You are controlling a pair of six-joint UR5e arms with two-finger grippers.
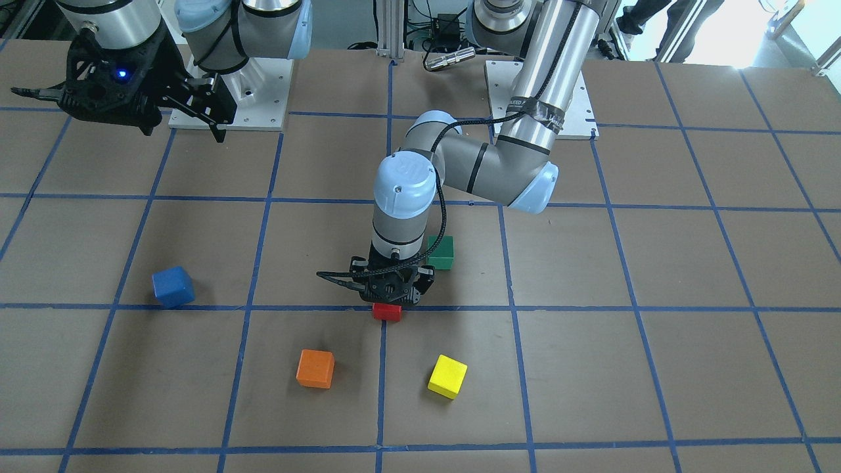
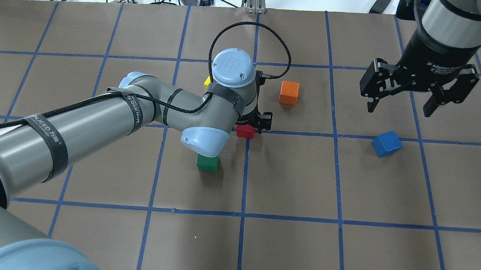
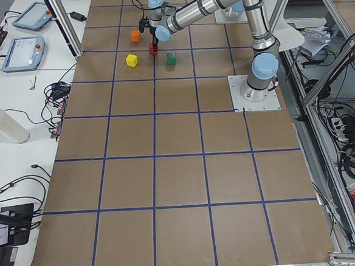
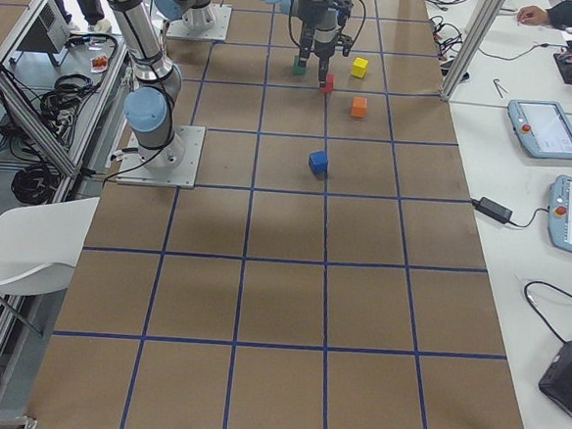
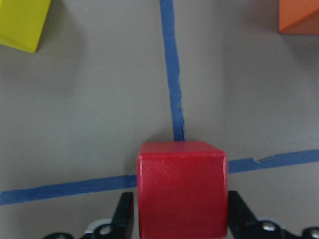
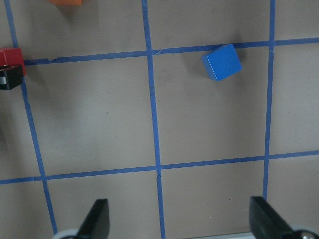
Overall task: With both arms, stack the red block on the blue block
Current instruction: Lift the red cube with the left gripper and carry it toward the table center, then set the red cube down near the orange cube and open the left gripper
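Where lines cross — left gripper opens around red block

green block lay near the red block, on its robot-side left, orange block beyond it rightward, yellow block beyond it leftward, blue block well apart to its right

Left hand lowered, opening; right hand raised, spread

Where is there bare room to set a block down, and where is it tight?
Bare: the stretch between red block and blue block, and the rows on the robot's side of the green block. Crowded: around the red block, between the left end effector's opening fingers, with orange block, yellow block and green block close by.
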